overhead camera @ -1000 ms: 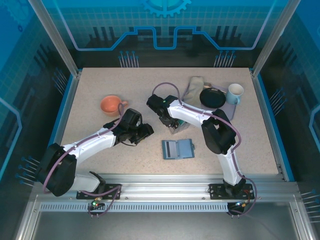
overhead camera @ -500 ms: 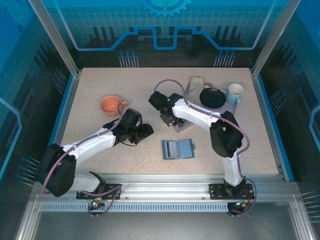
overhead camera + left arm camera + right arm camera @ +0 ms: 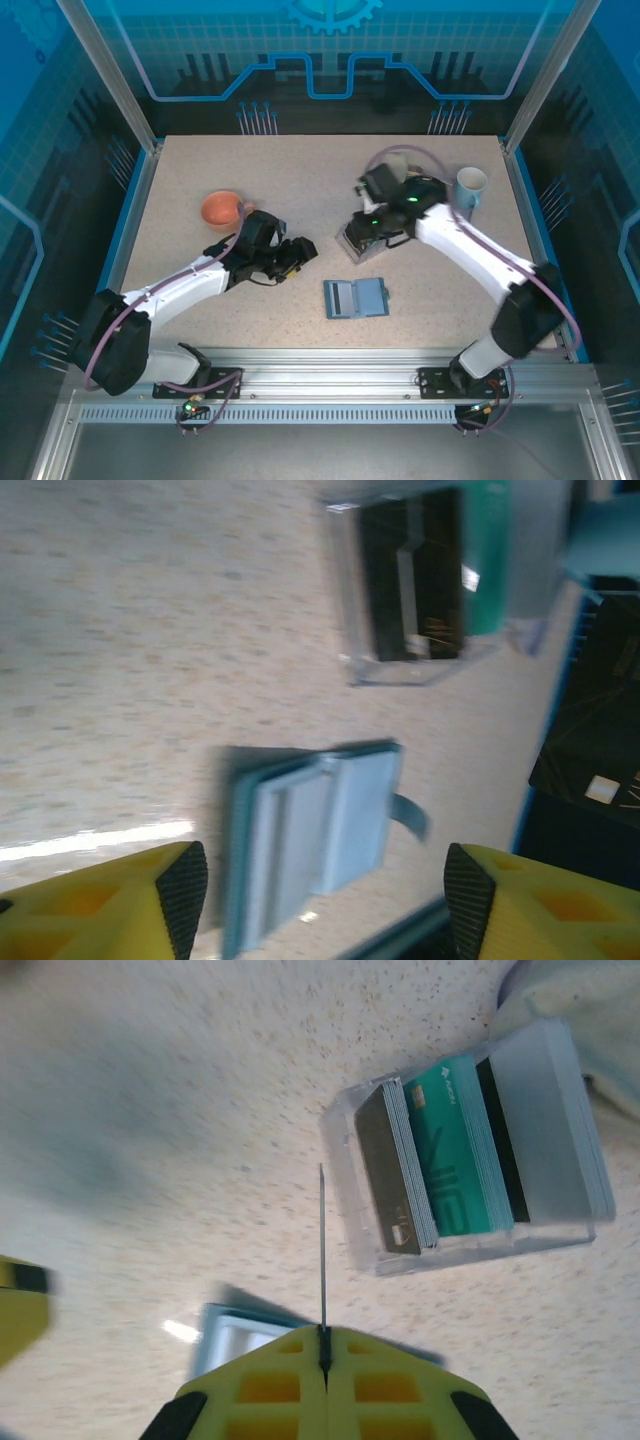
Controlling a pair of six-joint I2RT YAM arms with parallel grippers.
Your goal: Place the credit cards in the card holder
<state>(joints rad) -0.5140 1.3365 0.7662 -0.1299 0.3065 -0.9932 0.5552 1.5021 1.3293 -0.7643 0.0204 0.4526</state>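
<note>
clear tray (image 3: 460, 1252): teal and dark cards (image 3: 450, 1150) | right jaws clenched on card (image 3: 322, 1250) | left jaws released

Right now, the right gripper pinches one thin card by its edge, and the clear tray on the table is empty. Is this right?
Not quite. The right gripper does pinch one thin card by its edge, but the clear tray is not empty. The right wrist view shows several cards standing in it: dark, teal and grey ones.
</note>
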